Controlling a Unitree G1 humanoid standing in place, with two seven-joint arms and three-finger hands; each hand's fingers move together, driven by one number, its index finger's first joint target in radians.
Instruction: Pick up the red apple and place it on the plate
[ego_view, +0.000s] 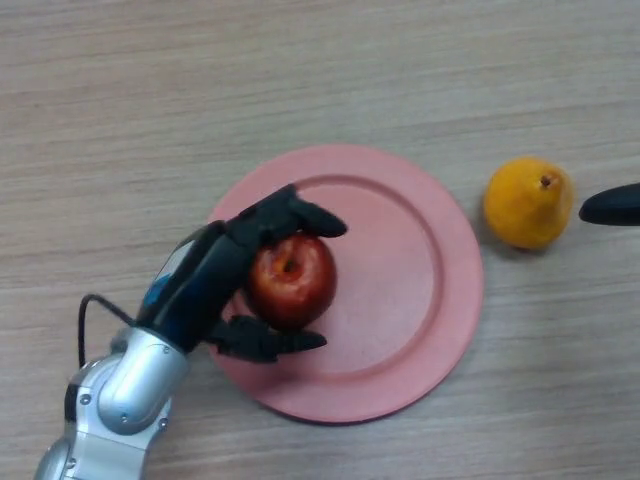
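The red apple (292, 280) is over the left part of the pink plate (400, 280), stem up. My left hand (215, 275) comes in from the lower left and is curled round the apple, fingers along its top and thumb under its lower side. I cannot tell whether the apple rests on the plate or is held just above it. Only a black tip of my right hand (612, 205) shows at the right edge, just right of the pear.
A yellow pear (528, 202) lies on the wooden table (150, 90) just right of the plate's upper rim.
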